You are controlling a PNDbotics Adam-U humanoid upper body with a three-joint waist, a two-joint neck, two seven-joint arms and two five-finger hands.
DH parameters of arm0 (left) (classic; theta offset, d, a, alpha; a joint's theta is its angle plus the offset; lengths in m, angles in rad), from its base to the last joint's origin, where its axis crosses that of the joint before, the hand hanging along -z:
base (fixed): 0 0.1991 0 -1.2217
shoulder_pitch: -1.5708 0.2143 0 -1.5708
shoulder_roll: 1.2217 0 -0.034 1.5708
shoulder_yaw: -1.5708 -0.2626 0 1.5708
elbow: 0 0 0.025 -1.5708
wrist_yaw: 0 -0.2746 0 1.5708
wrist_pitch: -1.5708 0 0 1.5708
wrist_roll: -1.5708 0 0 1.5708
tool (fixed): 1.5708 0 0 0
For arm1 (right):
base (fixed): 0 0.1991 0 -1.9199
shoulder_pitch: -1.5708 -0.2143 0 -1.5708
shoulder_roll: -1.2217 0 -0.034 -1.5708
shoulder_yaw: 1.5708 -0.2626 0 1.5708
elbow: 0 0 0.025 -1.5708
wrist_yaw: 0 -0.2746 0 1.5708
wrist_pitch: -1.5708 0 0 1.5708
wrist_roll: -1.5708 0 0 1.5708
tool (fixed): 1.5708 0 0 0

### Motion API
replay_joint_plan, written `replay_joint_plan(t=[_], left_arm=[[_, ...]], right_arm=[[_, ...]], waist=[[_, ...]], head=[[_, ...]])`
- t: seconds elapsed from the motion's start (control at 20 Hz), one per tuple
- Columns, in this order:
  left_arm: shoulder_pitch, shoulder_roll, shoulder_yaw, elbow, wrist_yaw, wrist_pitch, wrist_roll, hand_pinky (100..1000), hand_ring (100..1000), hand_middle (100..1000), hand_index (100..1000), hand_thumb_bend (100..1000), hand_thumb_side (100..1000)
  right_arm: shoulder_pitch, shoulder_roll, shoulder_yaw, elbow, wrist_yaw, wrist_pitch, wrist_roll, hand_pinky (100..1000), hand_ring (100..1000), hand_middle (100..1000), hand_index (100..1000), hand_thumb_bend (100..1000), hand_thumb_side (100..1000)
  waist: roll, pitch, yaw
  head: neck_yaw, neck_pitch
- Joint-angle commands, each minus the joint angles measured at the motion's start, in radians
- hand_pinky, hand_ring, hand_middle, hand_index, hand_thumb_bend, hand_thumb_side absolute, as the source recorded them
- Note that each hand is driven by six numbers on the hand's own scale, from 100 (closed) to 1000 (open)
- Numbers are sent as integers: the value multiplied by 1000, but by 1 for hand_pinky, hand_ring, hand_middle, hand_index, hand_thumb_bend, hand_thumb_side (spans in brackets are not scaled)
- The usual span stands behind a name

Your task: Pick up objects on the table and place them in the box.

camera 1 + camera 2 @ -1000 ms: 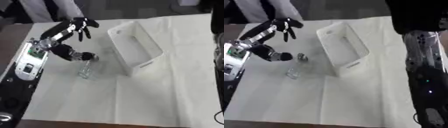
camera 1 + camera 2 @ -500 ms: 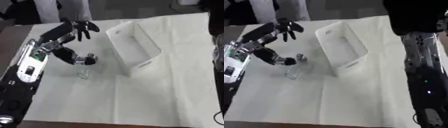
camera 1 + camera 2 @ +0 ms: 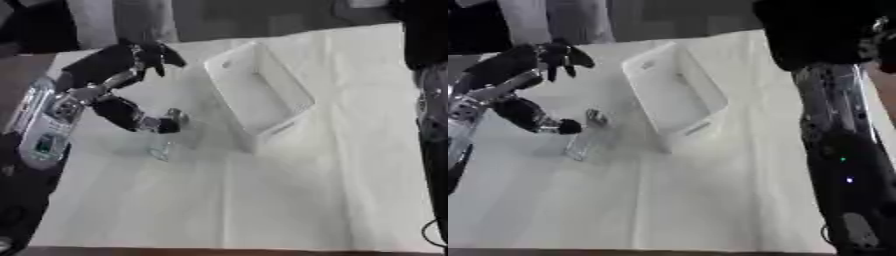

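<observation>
Your left hand [image 3: 131, 55] is sitting in the upper left of the frame, fingers spread out and dangling loose — it's holding nothing. The thumb [image 3: 166, 122] is stretched out lower down, its tip right by the top of the small clear object [image 3: 581, 145] lying on the white cloth; can't tell if it's actually touching it or just next to it. That object looks like a see-through little container, tipped over on the cloth, just left of the box [image 3: 258, 95] and a bit below the hand. Too blurry to say more about what it is.

The box is a white rectangular bin, open on top, sitting at an angle near the upper middle of the tabletop [image 3: 289, 200], long side running from upper left toward lower right. From what I can see of the inside, it shows only white.

Your right arm [image 3: 842, 165] runs down the right edge of the frame — the right eye view shows it best — but the hand itself is only partly in view, so no call on its fingers.
</observation>
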Motion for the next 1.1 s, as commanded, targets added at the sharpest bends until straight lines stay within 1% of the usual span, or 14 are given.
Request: replay_joint_plan(t=[0.05,0.1,0.15,0.2,0.35,0.5,0.65,0.8,0.95,1.1], left_arm=[[-1,-17,22,-39,-85,31,9,340,639,779,880,749,881],[1,-29,25,-42,-110,38,6,353,640,778,883,708,912],[3,-45,28,-45,-140,46,-2,353,640,778,883,708,912],[5,-56,30,-47,-165,52,-9,366,636,772,884,700,936],[9,-85,36,-50,-252,66,-48,377,619,756,877,704,966],[13,-107,33,-54,-313,65,-80,398,622,749,871,669,995],[21,-121,28,-47,-341,60,-97,409,626,746,869,665,1000],[31,-130,24,-26,-356,55,-96,408,628,756,874,637,1000],[44,-142,24,15,-355,48,-91,406,627,758,875,633,1000],[53,-156,28,39,-361,47,-84,400,624,758,874,623,1000]], right_arm=[[-5,-10,1,-20,4,-5,10,664,812,925,488,100,815],[-3,-11,1,-20,4,-3,10,664,813,926,488,100,819],[-1,-11,1,-20,5,-1,10,664,813,926,488,100,819],[0,-12,1,-21,6,0,10,664,813,926,487,100,820],[1,-13,1,-20,6,2,10,664,813,926,487,100,820],[6,-16,3,-20,8,6,10,664,814,927,487,100,820],[12,-22,6,-19,11,12,10,664,814,927,487,100,820],[20,-31,9,-17,14,17,10,664,815,929,486,100,821],[26,-41,11,-14,19,22,10,664,815,929,484,100,820],[29,-49,12,-12,21,20,10,664,815,928,484,100,820]], waist=[[2,-20,4],[2,-20,5],[3,-21,6],[3,-21,7],[5,-23,10],[10,-25,13],[20,-29,22],[31,-34,35],[41,-38,51],[47,-41,63]], head=[[-24,0],[-27,0],[-29,0],[-30,0],[-29,0],[-26,0],[-22,0],[-17,0],[11,0],[19,0]])
